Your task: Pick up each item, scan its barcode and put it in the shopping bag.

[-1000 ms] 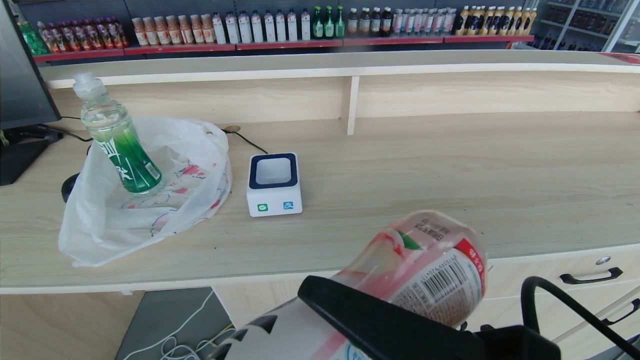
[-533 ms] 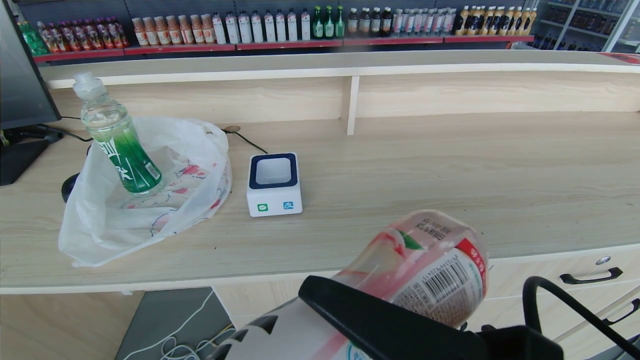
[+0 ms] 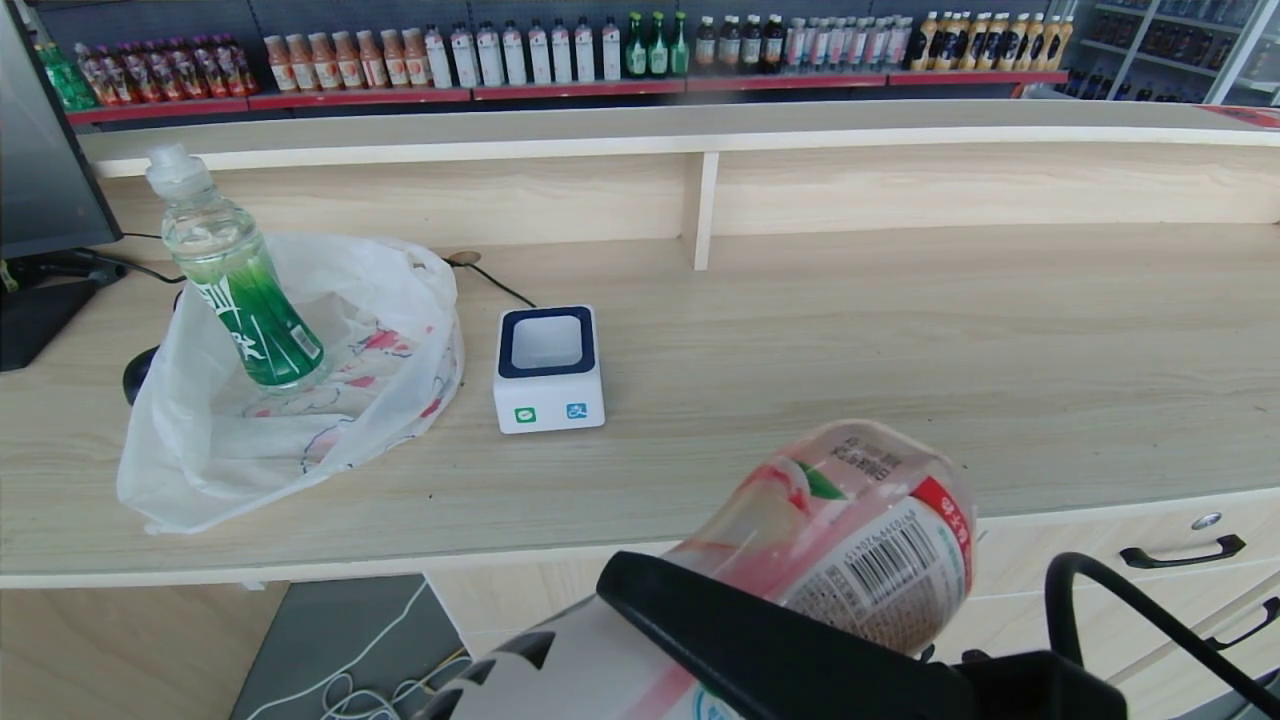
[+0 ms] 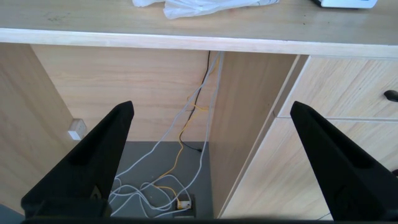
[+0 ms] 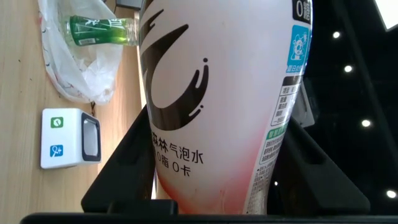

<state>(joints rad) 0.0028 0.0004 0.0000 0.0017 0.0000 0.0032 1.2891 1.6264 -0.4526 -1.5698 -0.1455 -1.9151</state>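
Bottle first: your right gripper (image 5: 214, 146) is clamped on the peach drink bottle (image 3: 860, 520), with a black finger pressed against each side of its white-and-pink body. In the head view you see the bottle held tilted in the air at the near edge of the counter (image 3: 850, 330), base end pointing up and away. Its barcode (image 3: 890, 562) is turned up toward the head camera. It sits well apart from the scanner (image 3: 549, 368), nearer the robot and off to the right.

The scanner is a white box with a dark-framed window on top, and it stands on the counter just beside the shopping bag (image 3: 300, 440). That white plastic bag lies crumpled and open. A green tea bottle (image 3: 235, 280) stands inside it, leaning, cap uppermost.

Your left gripper (image 4: 211, 165) hangs below the counter's edge with its fingers spread wide and nothing between them. It faces the open space under the counter, where loose cables (image 4: 177, 180) trail to the floor.

A dark monitor (image 3: 45, 150) stands at the counter's far left, and shelves of drinks (image 3: 560, 50) run along the back.
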